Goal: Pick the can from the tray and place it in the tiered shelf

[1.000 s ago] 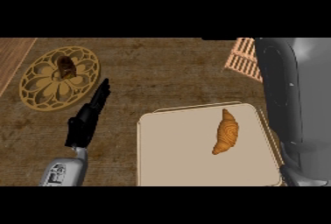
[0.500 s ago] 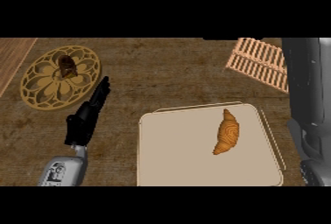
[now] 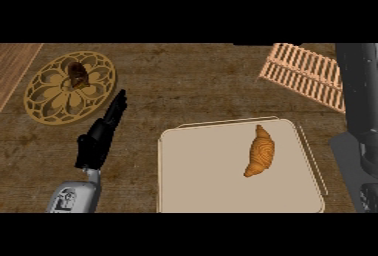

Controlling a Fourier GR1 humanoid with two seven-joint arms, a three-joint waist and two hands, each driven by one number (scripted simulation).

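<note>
The left hand (image 3: 103, 132) is extended toward 1 o'clock with fingers straight and together, holding nothing. A croissant (image 3: 260, 151) is seen on the beige tray (image 3: 214, 190). The slatted shelf (image 3: 306, 75) is located at 2 o'clock. No can can be identified.

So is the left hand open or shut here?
Open: the left hand lies with fingers straight, pointing up and to the right, past the round patterned trivet, holding nothing.

Left hand (image 3: 103, 131) flat, fingers straight, pointing up-right; right forearm (image 3: 359, 115) at right edge.
</note>
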